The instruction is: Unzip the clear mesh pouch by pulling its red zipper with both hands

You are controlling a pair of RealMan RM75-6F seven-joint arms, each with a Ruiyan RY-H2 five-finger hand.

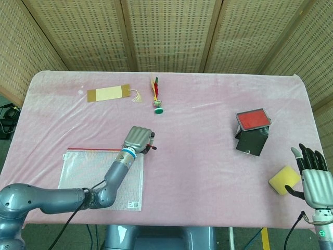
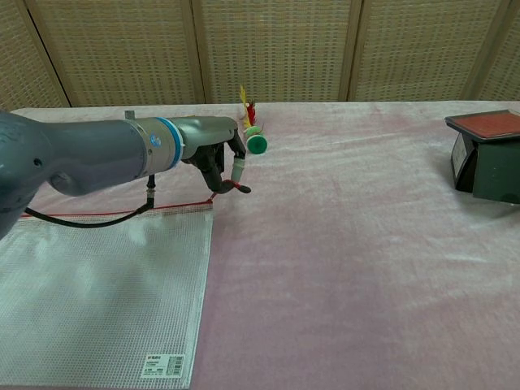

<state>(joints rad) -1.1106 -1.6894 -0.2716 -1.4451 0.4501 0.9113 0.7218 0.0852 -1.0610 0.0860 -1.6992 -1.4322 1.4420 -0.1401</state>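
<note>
The clear mesh pouch [image 1: 99,177] [image 2: 97,301] lies flat at the table's front left, its red zipper [image 1: 93,149] [image 2: 122,213] along the far edge. My left hand [image 1: 139,139] [image 2: 213,146] hovers just past the pouch's far right corner, fingers curled down. It pinches the red zipper pull [image 2: 226,188], which is lifted off the cloth and draws that corner up. My right hand [image 1: 312,177] is at the front right edge, fingers spread and holding nothing, far from the pouch. It shows only in the head view.
A yellow sponge [image 1: 284,179] lies beside my right hand. A black box with a red top [image 1: 253,131] [image 2: 487,154] stands at the right. A feathered toy with a green base [image 1: 156,99] [image 2: 257,143] and a tan bookmark [image 1: 108,94] [image 2: 146,128] lie at the back.
</note>
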